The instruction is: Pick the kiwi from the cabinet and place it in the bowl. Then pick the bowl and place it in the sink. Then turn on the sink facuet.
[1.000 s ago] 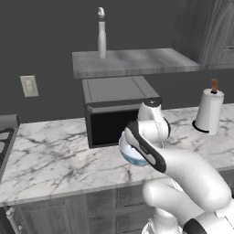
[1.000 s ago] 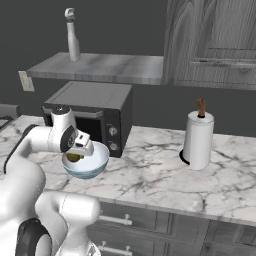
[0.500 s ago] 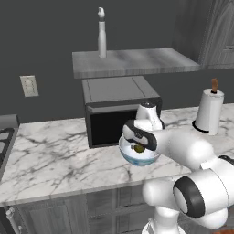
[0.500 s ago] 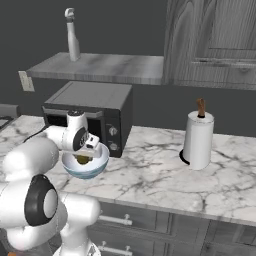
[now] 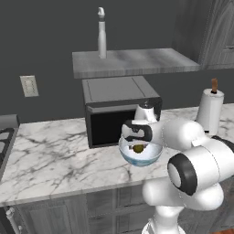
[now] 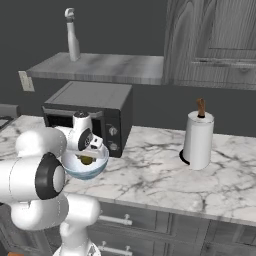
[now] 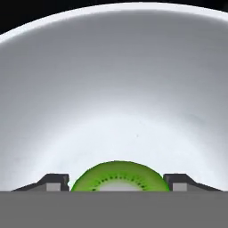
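The jaws of the gripper [image 7: 116, 185] stand apart, one dark tip on each side of the kiwi [image 7: 118, 177], and whether they press on it I cannot tell. The kiwi lies low inside the bowl [image 5: 140, 154], whose white inside curves up behind it in the hand view. The bowl is on the marble bench [image 5: 55, 153], just in front of the microwave [image 6: 95, 112]. No readable writing shows on the microwave or on the paper towel roll [image 6: 198, 141].
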Robot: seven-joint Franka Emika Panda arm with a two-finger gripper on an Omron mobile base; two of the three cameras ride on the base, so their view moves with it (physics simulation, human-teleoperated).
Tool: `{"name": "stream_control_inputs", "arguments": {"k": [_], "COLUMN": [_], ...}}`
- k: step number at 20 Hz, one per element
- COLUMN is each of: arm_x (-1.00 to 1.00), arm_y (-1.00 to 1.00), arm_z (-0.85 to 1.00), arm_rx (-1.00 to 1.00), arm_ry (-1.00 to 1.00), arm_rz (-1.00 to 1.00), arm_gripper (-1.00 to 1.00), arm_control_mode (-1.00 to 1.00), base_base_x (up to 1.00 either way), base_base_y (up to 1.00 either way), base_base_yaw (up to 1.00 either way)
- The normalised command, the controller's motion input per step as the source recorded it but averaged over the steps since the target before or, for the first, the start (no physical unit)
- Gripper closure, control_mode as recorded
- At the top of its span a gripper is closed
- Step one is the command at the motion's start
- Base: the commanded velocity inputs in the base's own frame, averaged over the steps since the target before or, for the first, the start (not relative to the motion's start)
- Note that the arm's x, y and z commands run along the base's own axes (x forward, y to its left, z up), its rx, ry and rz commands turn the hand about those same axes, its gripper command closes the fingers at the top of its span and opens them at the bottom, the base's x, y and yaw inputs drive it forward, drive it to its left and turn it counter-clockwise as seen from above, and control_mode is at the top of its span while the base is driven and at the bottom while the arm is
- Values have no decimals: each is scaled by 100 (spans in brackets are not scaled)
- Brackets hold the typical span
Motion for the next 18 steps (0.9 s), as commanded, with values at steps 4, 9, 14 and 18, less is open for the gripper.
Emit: {"name": "stream_control_inputs", "arguments": {"k": [4, 9, 14, 18], "arm_x": [-17, -88, -94, -38], "arm_y": [-2, 45, 86, 23], "arm_z": [50, 69, 32, -8], "arm_rx": [1, -15, -24, -13], "arm_ry": [-13, -13, 0, 17], "arm_rz": [4, 10, 20, 16], "arm_gripper": [-100, -100, -100, -100], "arm_control_mode": [-100, -100, -100, -100], "base_base_x": [0, 0, 0, 0], "base_base_y": [0, 0, 0, 0], "base_base_yaw": [0, 0, 0, 0]}}
